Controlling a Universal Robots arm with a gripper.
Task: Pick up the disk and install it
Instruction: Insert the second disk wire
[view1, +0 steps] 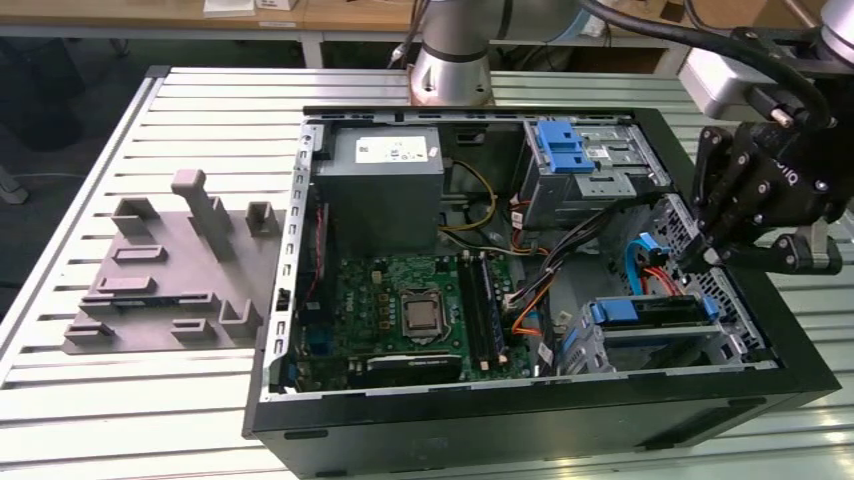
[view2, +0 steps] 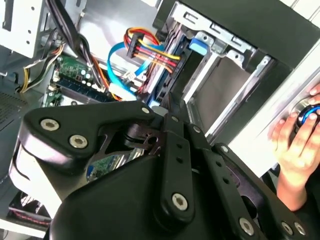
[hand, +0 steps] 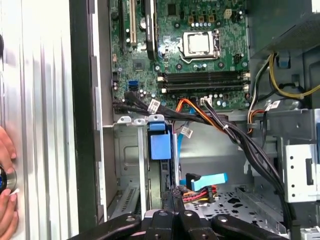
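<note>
- The disk (view1: 650, 312) is seen seated edge-up in the drive cage (view1: 587, 345) at the front corner of the open computer case (view1: 747, 395), its blue bracket uppermost; in the first wrist view the same blue bracket (hand: 161, 142) stands in a slot of the cage.
- The pick-up is therefore judged done, and the disk appears to be largely slid into its bay; whether it is fully latched cannot be told.
- The hand (view1: 694, 262) is held just above the disk's far end, beside the loose blue and red cables (view1: 638, 262).
- In the first wrist view the fingertips (hand: 172, 197) are pressed together with no gap between them, so the hand is taken as closed and, as far as can be made out, gripping nothing.
- No cable is seen plugged to the disk, so that part is judged outstanding.
- A person's hand (view2: 295, 145) is rested on the tabletop (view1: 107, 390) beside the case.
</note>
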